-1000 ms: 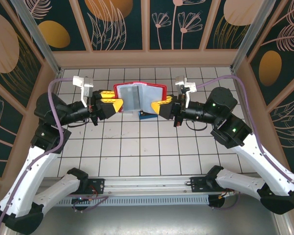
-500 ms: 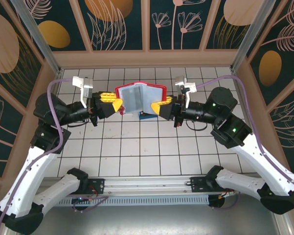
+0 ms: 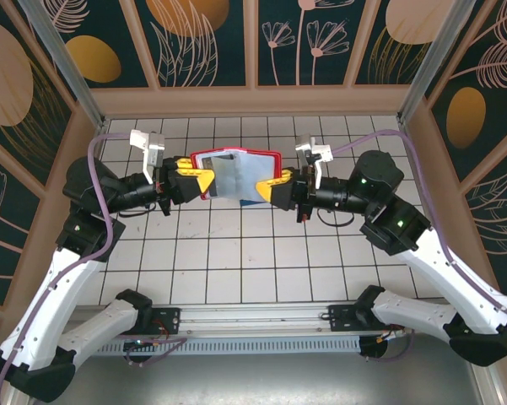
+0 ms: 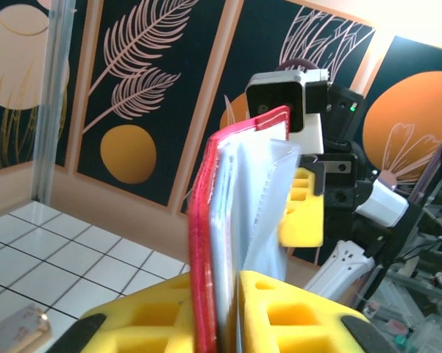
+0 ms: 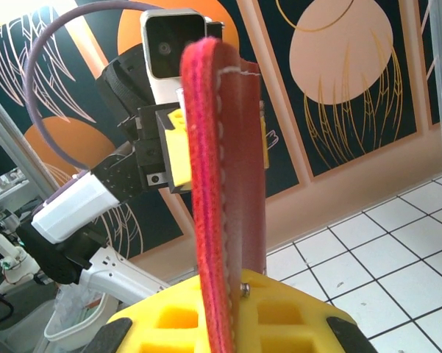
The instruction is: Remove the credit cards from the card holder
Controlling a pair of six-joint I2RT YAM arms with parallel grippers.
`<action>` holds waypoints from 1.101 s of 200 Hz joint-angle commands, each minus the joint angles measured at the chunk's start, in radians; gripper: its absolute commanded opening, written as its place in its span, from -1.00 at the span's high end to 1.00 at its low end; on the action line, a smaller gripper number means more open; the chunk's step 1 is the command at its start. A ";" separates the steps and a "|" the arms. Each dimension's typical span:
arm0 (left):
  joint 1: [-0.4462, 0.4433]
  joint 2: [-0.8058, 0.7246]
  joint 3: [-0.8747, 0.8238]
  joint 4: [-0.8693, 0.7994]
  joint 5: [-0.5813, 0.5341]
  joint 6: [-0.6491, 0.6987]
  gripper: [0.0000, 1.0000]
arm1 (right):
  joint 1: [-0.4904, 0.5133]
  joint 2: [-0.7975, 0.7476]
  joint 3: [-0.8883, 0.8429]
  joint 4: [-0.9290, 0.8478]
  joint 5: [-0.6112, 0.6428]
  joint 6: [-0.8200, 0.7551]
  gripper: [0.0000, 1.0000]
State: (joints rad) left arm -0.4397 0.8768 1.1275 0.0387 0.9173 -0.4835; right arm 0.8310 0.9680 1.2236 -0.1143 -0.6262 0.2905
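From above, the card holder [image 3: 236, 169] is held open at upper centre, my left pincer [image 3: 201, 180] clamped on its left edge, my right pincer [image 3: 268, 186] on its right. My left wrist view adds the greyish pockets [image 4: 257, 198] fanned apart and a copper block [image 4: 18, 332] at lower left; my right wrist view meets the red cover [image 5: 217, 184] edge-on, pinched between my yellow fingers [image 5: 294, 323]

Same build on both: the left arm [image 3: 44, 297] and right arm [image 3: 455, 284] are shelled in white low down, with black joints higher up. Chunky yellow fingers are fitted to the left gripper [image 3: 205, 180] and right gripper [image 3: 263, 187]. A purple cable [image 3: 91, 156] is run along each, and white camera blocks [image 3: 148, 143] are bolted at the wrists.
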 commanded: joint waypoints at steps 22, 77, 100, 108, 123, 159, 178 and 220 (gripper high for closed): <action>-0.002 -0.020 -0.004 -0.010 -0.052 0.044 1.00 | 0.010 -0.006 0.046 -0.052 0.164 -0.044 0.98; -0.002 0.019 0.046 -0.179 -0.277 0.092 1.00 | 0.016 0.035 0.109 -0.242 0.575 -0.041 0.22; -0.001 0.054 0.075 -0.262 -0.358 0.108 1.00 | 0.050 0.047 0.122 -0.272 0.706 -0.051 0.17; -0.002 0.067 0.084 -0.291 -0.390 0.112 1.00 | 0.057 0.051 0.126 -0.265 0.702 -0.053 0.15; -0.002 0.087 0.095 -0.326 -0.441 0.108 1.00 | 0.066 0.069 0.134 -0.232 0.646 -0.048 0.09; -0.002 0.109 0.084 -0.313 -0.431 0.106 1.00 | 0.097 0.179 0.206 -0.170 0.562 0.041 -0.33; -0.002 0.118 0.078 -0.312 -0.437 0.113 1.00 | 0.097 0.236 0.226 -0.100 0.579 0.173 -0.49; -0.001 0.138 0.078 -0.323 -0.471 0.143 1.00 | 0.097 0.367 0.310 -0.045 0.629 0.370 -0.47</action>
State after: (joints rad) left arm -0.4404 1.0054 1.1915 -0.2859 0.4808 -0.3767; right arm 0.9237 1.2842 1.4540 -0.2390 -0.0441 0.5014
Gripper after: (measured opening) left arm 0.066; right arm 0.740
